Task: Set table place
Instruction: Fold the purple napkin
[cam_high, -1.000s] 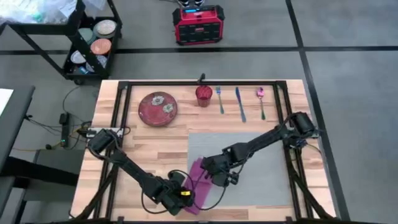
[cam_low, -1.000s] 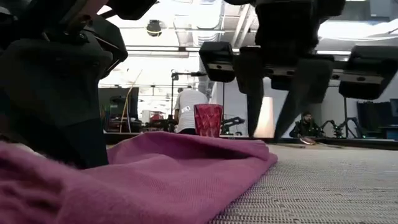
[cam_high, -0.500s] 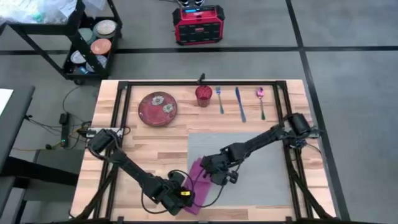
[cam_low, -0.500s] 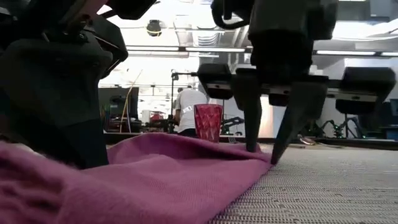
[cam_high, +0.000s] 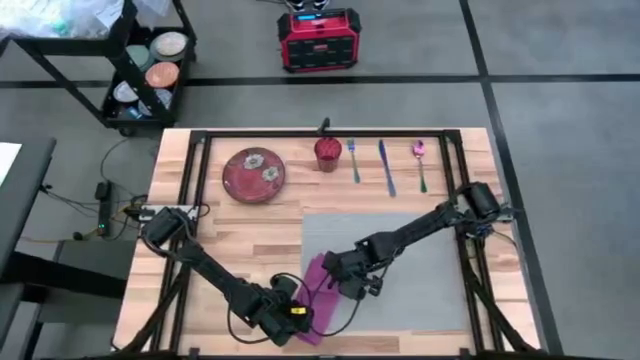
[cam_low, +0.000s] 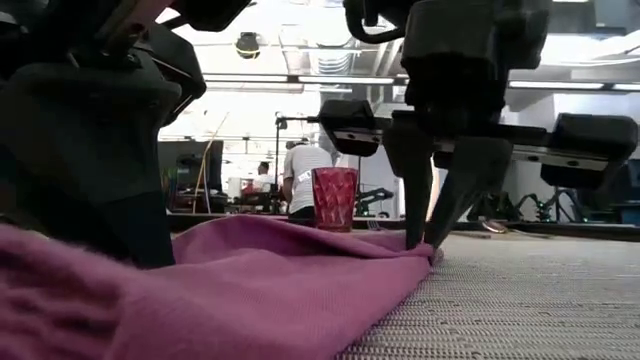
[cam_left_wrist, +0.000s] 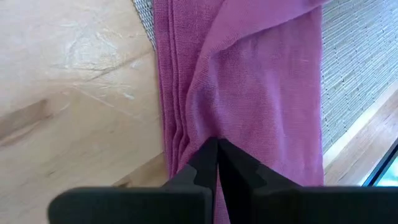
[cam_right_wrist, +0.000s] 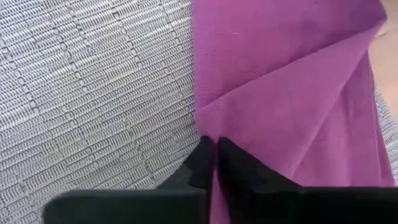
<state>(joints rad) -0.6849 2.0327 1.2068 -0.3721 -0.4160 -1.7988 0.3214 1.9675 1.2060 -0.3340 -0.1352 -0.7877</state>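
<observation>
Your right gripper (cam_low: 432, 245) is now pinching the magenta napkin (cam_high: 322, 298)'s corner, after closing from spread fingers a moment ago, so you are ready for unfolding. Your left gripper (cam_left_wrist: 217, 163) is pressed together on the other end. The soft napkin is lying lower centre, overlapping the woven grey placemat (cam_high: 410, 270)'s left edge.

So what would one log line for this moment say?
left gripper: shut on napkin | right gripper: shut on napkin corner | napkin: partly on placemat | plate, cup, cutlery: untouched
</observation>
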